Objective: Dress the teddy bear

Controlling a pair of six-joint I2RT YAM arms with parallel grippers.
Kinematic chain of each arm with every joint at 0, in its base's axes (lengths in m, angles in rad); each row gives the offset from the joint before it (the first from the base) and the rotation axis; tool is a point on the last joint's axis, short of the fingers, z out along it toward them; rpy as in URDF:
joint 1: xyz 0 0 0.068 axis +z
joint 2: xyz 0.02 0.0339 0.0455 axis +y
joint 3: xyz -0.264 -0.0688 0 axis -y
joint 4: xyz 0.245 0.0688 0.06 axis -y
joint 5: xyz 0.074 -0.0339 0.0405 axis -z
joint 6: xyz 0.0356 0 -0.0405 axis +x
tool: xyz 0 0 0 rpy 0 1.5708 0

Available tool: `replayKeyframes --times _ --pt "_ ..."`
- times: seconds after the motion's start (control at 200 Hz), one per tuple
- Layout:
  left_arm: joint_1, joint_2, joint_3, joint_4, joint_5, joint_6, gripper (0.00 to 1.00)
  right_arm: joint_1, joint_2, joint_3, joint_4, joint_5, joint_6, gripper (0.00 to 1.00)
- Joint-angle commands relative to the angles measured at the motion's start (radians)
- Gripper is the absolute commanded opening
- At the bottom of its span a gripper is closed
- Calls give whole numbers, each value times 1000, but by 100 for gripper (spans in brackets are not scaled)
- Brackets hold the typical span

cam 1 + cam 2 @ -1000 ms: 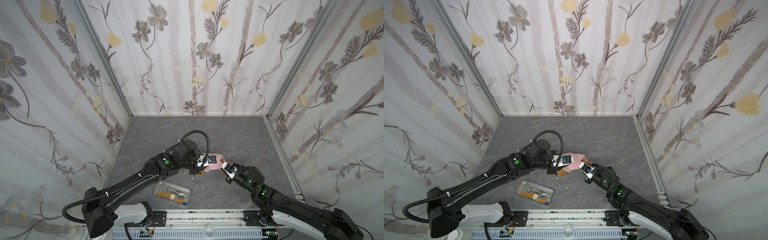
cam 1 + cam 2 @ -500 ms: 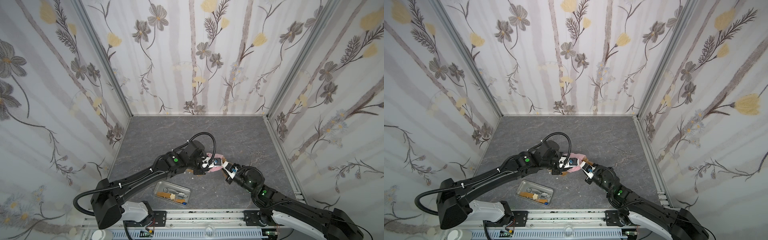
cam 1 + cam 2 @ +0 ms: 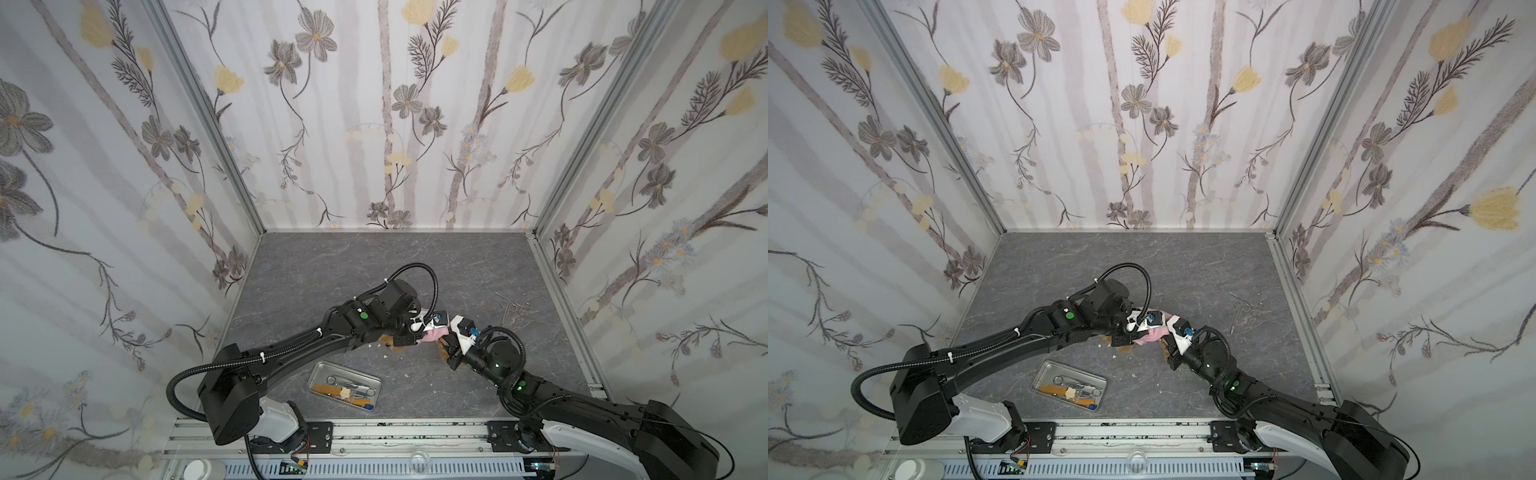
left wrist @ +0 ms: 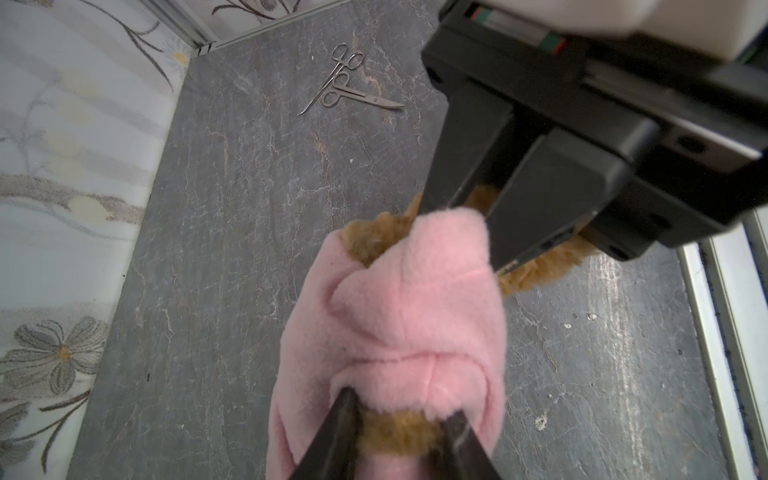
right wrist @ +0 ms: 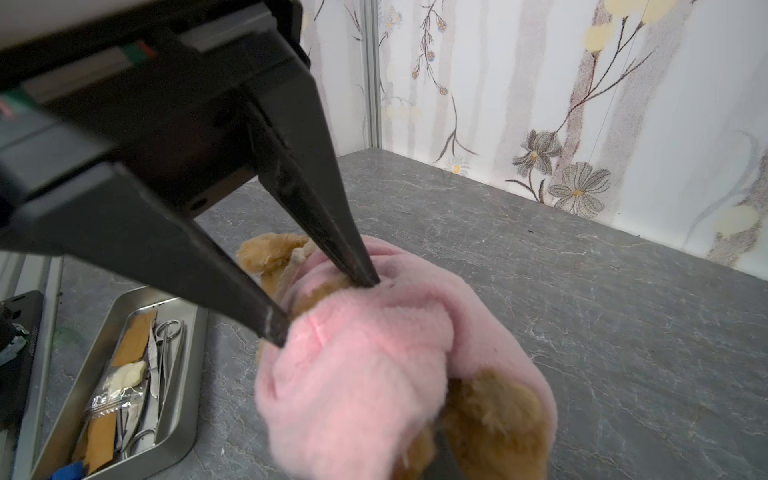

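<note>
**Bear held crosswise between both grippers**

Above the grey table (image 3: 374, 266), your teddy bear (image 5: 498, 411) is held up in the pink shirt (image 4: 407, 316). Its long axis runs from gripper to gripper, and the head end is unclear. Your left gripper (image 5: 319, 308) is closing on the shirt, and your right gripper (image 4: 461, 239) clamps it.

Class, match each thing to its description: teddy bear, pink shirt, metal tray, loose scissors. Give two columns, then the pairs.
Column one:
1. teddy bear
2. pink shirt
3. metal tray
4. loose scissors

Column two:
A. lying alone on the bare table, toward its right side
B. soft fleece, pulled partly over the bear
C. shiny, holding tools and packets
D. shaggy golden-brown fur

Pairs: 1-D, 2-B, 3-C, 4-A
</note>
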Motion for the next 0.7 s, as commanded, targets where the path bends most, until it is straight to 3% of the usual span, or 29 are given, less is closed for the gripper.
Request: replayKeyframes --times 0.0,0.115,0.22,0.33,0.565,0.64,0.694 --pt "5 -2 -7 102 -29 -91 1 17 11 26 415 -88 89 0" --pt "16 -105 -83 254 -71 -236 0 -23 -35 -39 444 10 110 0" --pt "61 -249 -189 485 -21 -454 0 -38 -81 -59 408 40 123 0" --pt "67 -313 -264 645 -111 -610 0 -40 -90 -54 393 57 122 0" --pt "72 -366 -297 728 -56 -857 0 -39 -63 -45 395 103 125 0" --pt "73 -371 -307 729 -15 -890 0 -40 -44 -42 397 120 122 0" --pt "71 -368 -304 697 51 -840 0 -38 -40 -40 395 115 105 0"
